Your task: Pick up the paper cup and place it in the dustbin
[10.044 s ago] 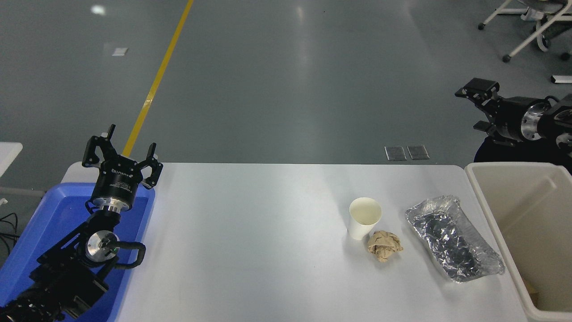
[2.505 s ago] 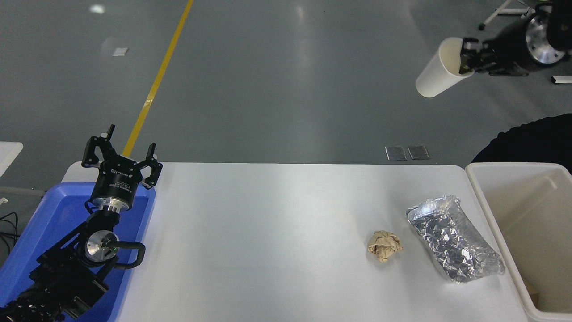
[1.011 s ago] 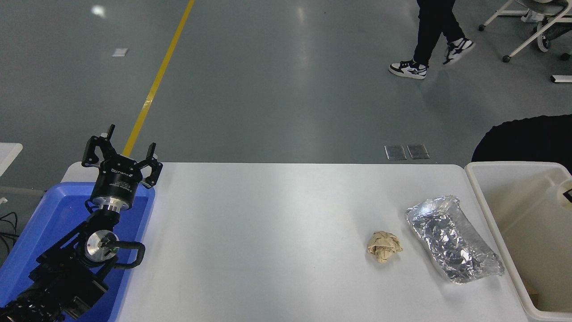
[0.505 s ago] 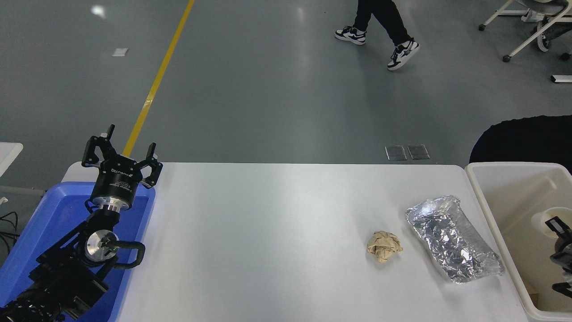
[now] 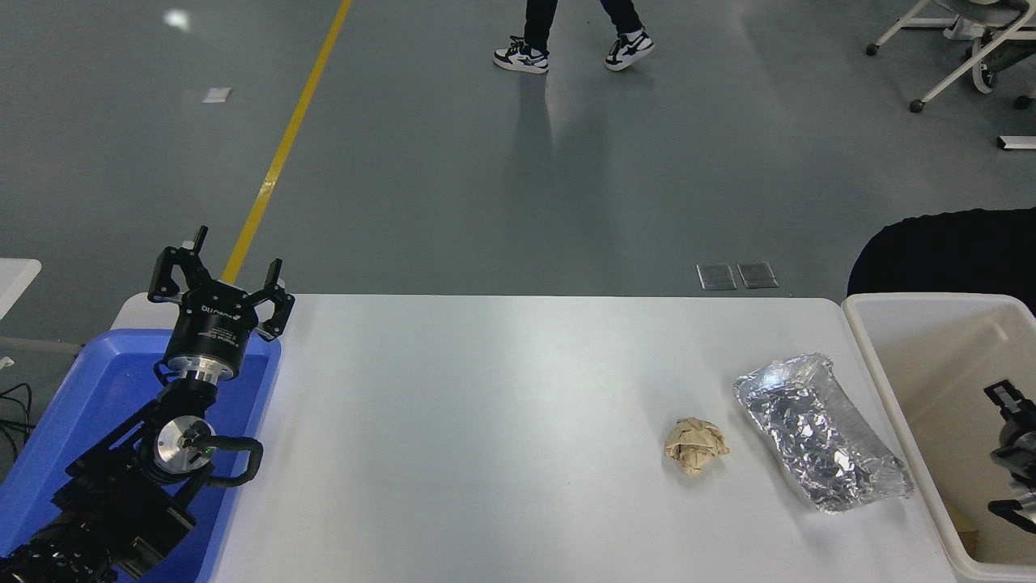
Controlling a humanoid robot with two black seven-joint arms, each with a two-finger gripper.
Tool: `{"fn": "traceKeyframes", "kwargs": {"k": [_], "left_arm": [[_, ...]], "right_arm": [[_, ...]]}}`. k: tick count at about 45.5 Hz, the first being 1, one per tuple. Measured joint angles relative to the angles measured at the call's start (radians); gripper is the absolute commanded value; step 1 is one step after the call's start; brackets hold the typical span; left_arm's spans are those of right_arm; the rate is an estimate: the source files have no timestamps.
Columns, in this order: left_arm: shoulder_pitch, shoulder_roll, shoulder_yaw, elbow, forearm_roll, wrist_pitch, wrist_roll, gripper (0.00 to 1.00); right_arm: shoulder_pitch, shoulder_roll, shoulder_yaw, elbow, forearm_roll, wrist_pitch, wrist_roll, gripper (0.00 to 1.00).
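Observation:
The cream-white dustbin (image 5: 898, 405) stands at the table's right end. My right gripper (image 5: 1008, 450) comes in from the right edge and sits over the inside of the dustbin, its fingers (image 5: 1002, 394) spread apart and empty. The paper cup does not show anywhere in the head view. My left gripper (image 5: 218, 275) is parked open at the lower left, above the blue tub (image 5: 89, 389).
A crumpled brown paper ball (image 5: 696, 444) and a crinkled silver bag lie on the white table (image 5: 486, 421) just left of the dustbin. A person's legs (image 5: 566, 32) cross the floor at the top. An office chair (image 5: 963, 48) stands at the far right.
The white cup seen at my right gripper over the dustbin half a second ago is gone from view, and the fingers are now spread. The person walked left. The left arm has not moved.

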Motion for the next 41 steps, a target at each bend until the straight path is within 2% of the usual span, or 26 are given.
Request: {"fn": "traceKeyframes", "kwargs": {"k": [9,19,29,41], "left_arm": [[-0.001,0.000,0.000,0.000,0.000,0.000,0.001,0.98],[-0.001,0.000,0.000,0.000,0.000,0.000,0.001,0.98],[-0.001,0.000,0.001,-0.001,0.000,-0.001,0.001,0.98],[-0.001,0.000,0.002,-0.001,0.000,-0.002,0.001,0.98]], "right_arm": [[0.157,-0.019,0.005,0.069,-0.020,0.009,0.000,1.00],[0.367,-0.008,-0.010,0.172,-0.161,0.023,0.000,1.00],[0.513,0.095,-0.099,0.226,-0.266,0.041,0.000,1.00],[0.665,0.225,-0.261,0.342,-0.302,0.156,0.000,1.00]]}}
